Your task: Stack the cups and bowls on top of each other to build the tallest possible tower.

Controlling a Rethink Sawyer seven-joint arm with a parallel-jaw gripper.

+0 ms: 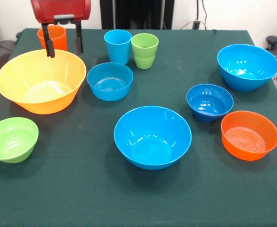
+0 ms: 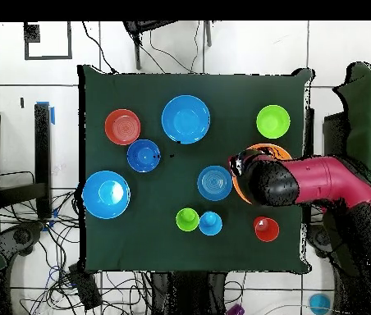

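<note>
While jaws hang wide apart, green table [image 1: 82, 189] on white tiled floor [image 2: 246, 49].

Looked like a robotics lab, not a home. A square table under dark green cloth [image 2: 160, 242] stood on a pale tiled floor [image 2: 246, 49], with tangled black cables [image 2: 49, 238] strewn around its edges and a black-outlined square marker [image 2: 48, 41] on the tiles. A red and black robot arm [image 2: 320, 182] reached over the table. Bright plastic bowls and cups [image 1: 152, 137] sat spaced apart like test props, against plain white walls [image 1: 223, 14].
</note>
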